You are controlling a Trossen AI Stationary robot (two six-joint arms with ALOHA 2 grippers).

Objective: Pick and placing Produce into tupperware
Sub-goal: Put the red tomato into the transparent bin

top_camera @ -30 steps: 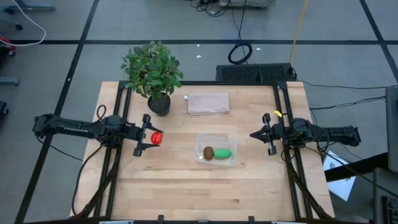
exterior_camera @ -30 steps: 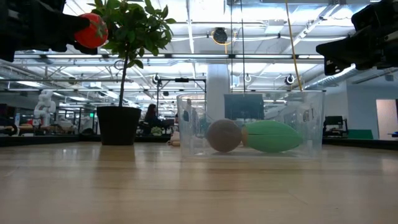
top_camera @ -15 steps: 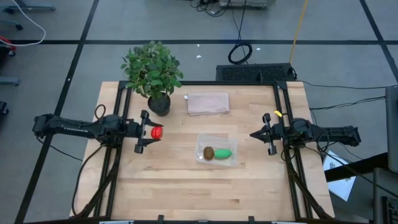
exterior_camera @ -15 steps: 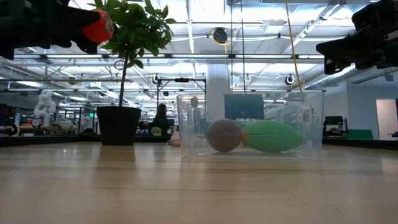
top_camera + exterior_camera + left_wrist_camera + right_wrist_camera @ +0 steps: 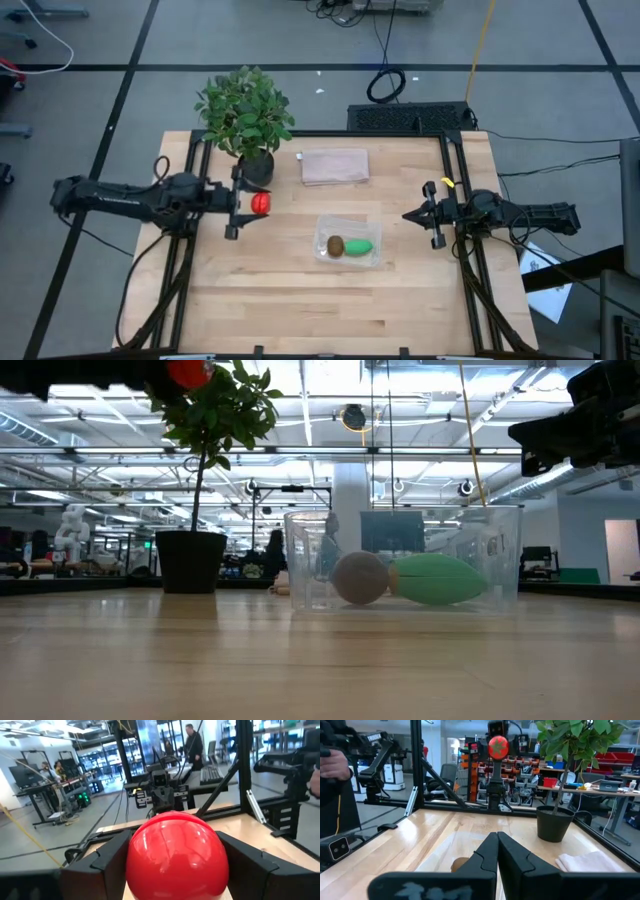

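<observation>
Above the table's left half, the left gripper (image 5: 246,204) has risen and drifted toward the potted plant (image 5: 245,118) over the last second, carrying the round red piece (image 5: 261,203) with it; its jaws stay clamped on that ball, as the left wrist view shows (image 5: 176,860). Low view now has the red piece (image 5: 190,372) almost at the top edge, well clear of the wood. Judgement: lift done, transfer toward the tupperware (image 5: 350,245) comes next.

Tupperware sits right of table centre, already holding the brown kiwi-like piece (image 5: 336,245) and the elongated green piece (image 5: 360,247), touching side by side. Green piece's long axis runs left-right across the table. Red piece is round, no axis to speak of.

Right gripper (image 5: 417,216) waits at the right edge, jaws together, holding nothing.
</observation>
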